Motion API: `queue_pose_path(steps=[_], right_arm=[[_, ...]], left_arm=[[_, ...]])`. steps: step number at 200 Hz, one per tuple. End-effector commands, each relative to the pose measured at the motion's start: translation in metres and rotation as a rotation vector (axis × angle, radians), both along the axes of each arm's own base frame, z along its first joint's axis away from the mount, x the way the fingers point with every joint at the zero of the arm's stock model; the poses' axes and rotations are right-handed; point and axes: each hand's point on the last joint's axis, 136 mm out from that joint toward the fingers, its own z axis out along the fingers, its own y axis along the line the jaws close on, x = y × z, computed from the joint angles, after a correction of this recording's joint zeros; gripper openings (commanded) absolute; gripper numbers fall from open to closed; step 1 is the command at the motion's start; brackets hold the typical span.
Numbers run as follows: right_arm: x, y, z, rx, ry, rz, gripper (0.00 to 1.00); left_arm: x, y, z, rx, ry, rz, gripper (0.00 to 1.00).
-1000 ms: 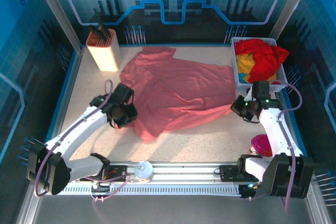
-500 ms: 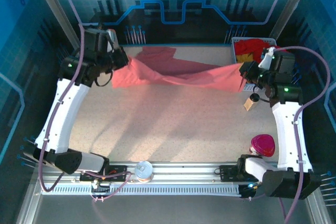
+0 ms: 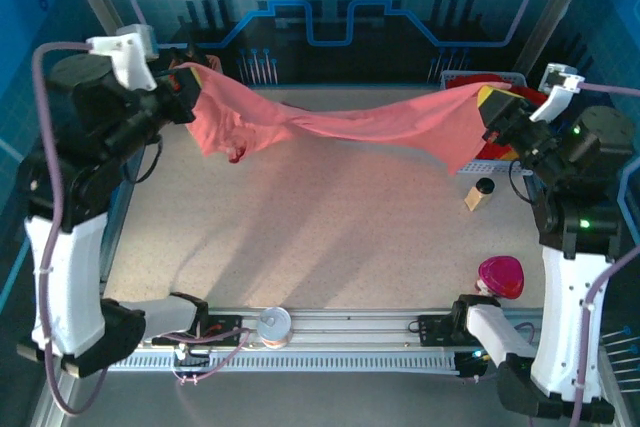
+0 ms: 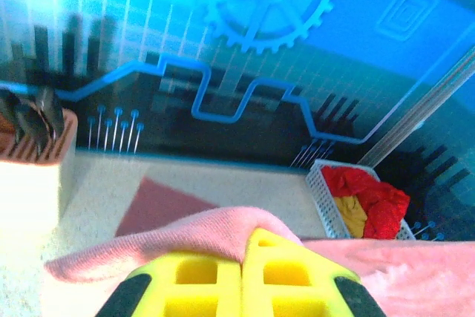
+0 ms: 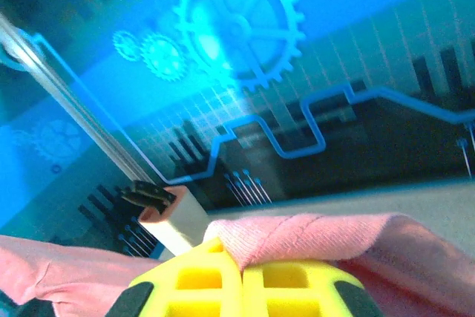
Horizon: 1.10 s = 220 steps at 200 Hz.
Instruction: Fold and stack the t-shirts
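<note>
**Pink shirt aloft, stretched left to right**

The basket at far right holds a red shirt and a yellow shirt. The pink shirt hangs over the table, long axis left-right, sagging mid-span. The left gripper and right gripper each clench one end. A second ago it lay flat.

soft matt pink cloth t-shirt

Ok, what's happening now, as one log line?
left gripper: shut on pink t-shirt | right gripper: shut on it | pink t-shirt: raised, stretched between both
</note>
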Motion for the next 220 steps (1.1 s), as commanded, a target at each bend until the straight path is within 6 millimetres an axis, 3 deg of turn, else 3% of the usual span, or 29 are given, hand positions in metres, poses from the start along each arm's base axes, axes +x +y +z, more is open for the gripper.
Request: queue_pose_path(steps=[1,39,61,90,126,138,161,191,220], right_arm=[[-0.025,0.006,0.034,-0.030,-0.126,0.027,0.00],[-0.050,0.004,0.052,-0.026,-0.169,-0.010,0.00],[-0.060,0.001,0.060,-0.004,-0.155,-0.037,0.00],[-0.062,-0.001,0.063,0.019,-0.144,-0.052,0.00],[-0.030,-0.011,0.042,0.056,-0.050,-0.090,0.00],[-0.010,-0.014,0.027,0.079,0.010,-0.092,0.00],[0.031,-0.014,-0.016,0.110,0.145,-0.061,0.00],[0.079,-0.011,-0.096,0.164,0.382,-0.010,0.00],[0.110,-0.014,-0.180,0.197,0.599,-0.017,0.00]], left_arm=[[-0.033,0.008,0.054,0.016,-0.206,-0.011,0.00],[-0.062,0.019,0.090,0.051,-0.338,0.010,0.00],[-0.066,0.021,0.107,0.076,-0.397,0.018,0.00],[-0.047,0.020,0.121,0.124,-0.439,0.044,0.00],[0.007,0.017,0.125,0.175,-0.437,0.100,0.00],[0.033,0.014,0.113,0.178,-0.391,0.100,0.00],[0.084,0.011,0.069,0.159,-0.266,0.090,0.00],[0.140,0.017,-0.012,0.073,-0.128,0.082,0.00],[0.185,0.024,-0.097,-0.032,0.026,0.064,0.00]])
